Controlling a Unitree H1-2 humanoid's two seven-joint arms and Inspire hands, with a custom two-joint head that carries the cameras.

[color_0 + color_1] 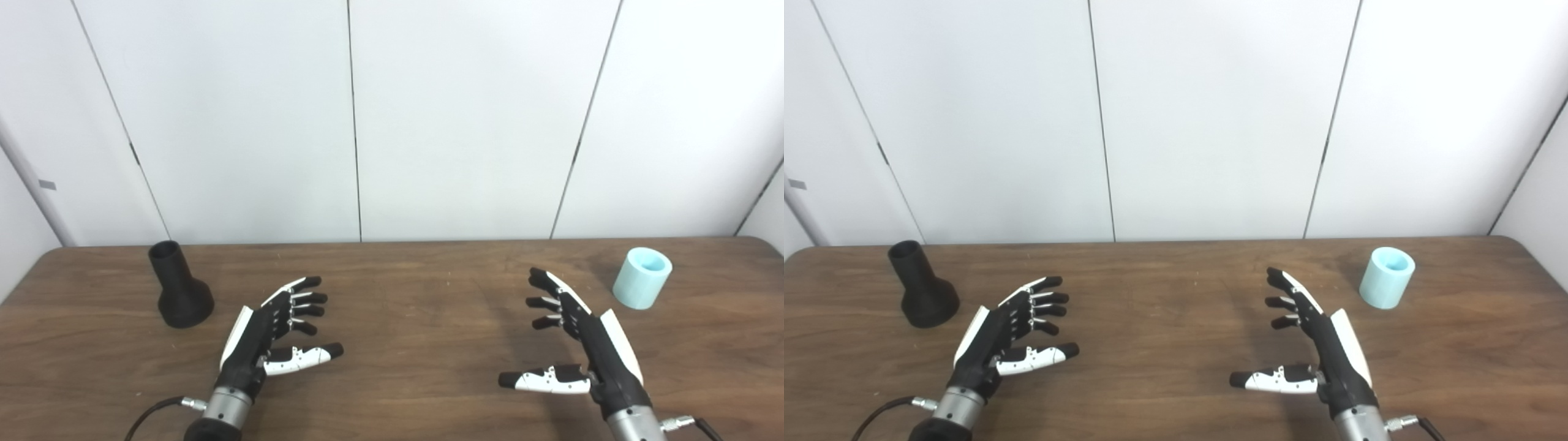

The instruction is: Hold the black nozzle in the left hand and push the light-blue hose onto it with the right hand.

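The black nozzle [179, 286] stands upright on its wide base at the far left of the brown table [404, 294]. The light-blue hose piece [642, 277], a short open cylinder, stands at the far right. My left hand [269, 334] is open and empty, just right of the nozzle and nearer to me, not touching it. My right hand [576, 343] is open and empty, left of the hose and nearer to me, apart from it. Both hands hover over the table with fingers spread and palms facing each other.
White wall panels [355, 122] rise behind the table's far edge. A black cable [153, 413] runs from the left wrist at the bottom edge. The table's far corners are rounded.
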